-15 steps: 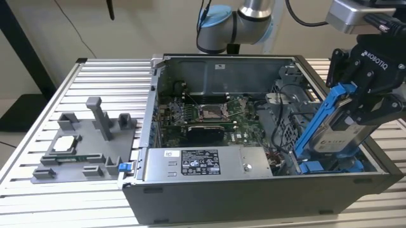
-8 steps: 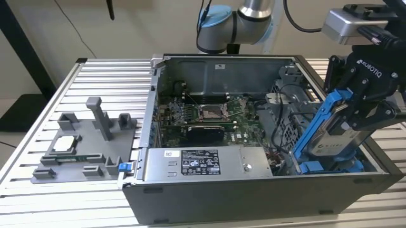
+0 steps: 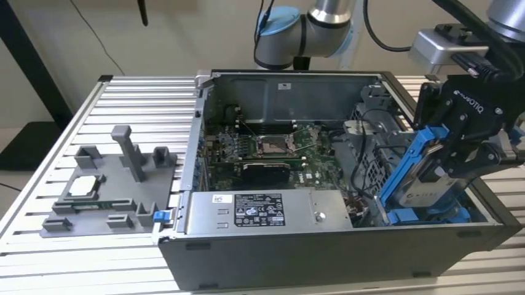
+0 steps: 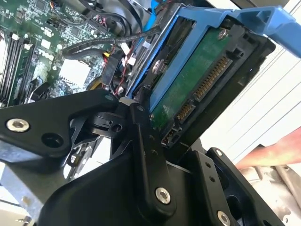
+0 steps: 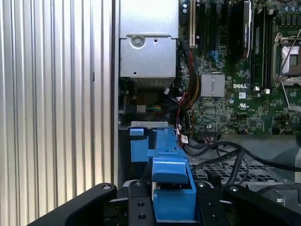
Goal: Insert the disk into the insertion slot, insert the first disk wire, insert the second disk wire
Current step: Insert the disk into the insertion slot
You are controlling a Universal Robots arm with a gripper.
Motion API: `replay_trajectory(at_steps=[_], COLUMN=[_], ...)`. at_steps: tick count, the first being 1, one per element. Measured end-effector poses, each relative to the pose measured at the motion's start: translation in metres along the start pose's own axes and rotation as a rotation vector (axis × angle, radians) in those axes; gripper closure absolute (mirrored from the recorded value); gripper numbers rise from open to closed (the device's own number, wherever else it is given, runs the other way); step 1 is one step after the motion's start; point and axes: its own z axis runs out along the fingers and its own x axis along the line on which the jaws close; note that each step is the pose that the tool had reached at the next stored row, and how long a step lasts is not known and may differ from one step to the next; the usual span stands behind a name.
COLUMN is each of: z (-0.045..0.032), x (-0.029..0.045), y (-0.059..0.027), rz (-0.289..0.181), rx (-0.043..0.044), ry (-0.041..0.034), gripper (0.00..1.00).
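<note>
- The gripper [image 3: 451, 165] hung over the computer case [image 3: 328, 258], at its end toward the exterior view's right, carried by the arm [image 3: 321, 21] that reached in from behind the case
- Its jaws were closed most of the way onto the disk [image 3: 420, 178], gripping it by the bright blue frame
- In the first wrist view a black finger [image 5: 139, 208] pressed on each side of the blue frame of the disk [image 5: 173, 188], with the gripper [image 5: 173, 211] centred on it
- In the second wrist view the disk [image 4: 200, 87] showed its green circuit board and connector row, with the blue frame running along its edge
- The disk stood tilted, its upper end raised above the case wall and its lower end down by the blue fittings of the insertion slot [image 3: 434, 215]
- Whether that lower end had entered the slot could not be told
- The slot lay inside the case, between the perforated metal cage and the case wall on the exterior view's right
- The motherboard [image 3: 271, 147] lay in the wide compartment, and the power supply [image 3: 262, 212] sat along the near wall
- Black cables [image 5: 225, 157] trailed across the case floor near the disk in the first wrist view
- The case rested on a slatted metal table [image 3: 49, 153], and a grey fixture [image 3: 107, 190] stood right beside it on the exterior view's left
</note>
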Motion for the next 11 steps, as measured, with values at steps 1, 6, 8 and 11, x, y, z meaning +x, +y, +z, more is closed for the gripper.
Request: replay_trajectory(at_steps=[1,6,8,11], z=[0.0018,0.0067,0.0058,-0.0008], x=[0.0000,0.0000,0.0001,0.0000], y=[-0.0001,-0.0002,-0.0002,0.0001], rz=[0.000,0.000,0.000,0.000], rx=[0.0000,0.0000,0.0000,0.0000], ry=[0.0000,-0.0002,0.0001,-0.0003], gripper=[1.00,1.00,0.00,0.00])
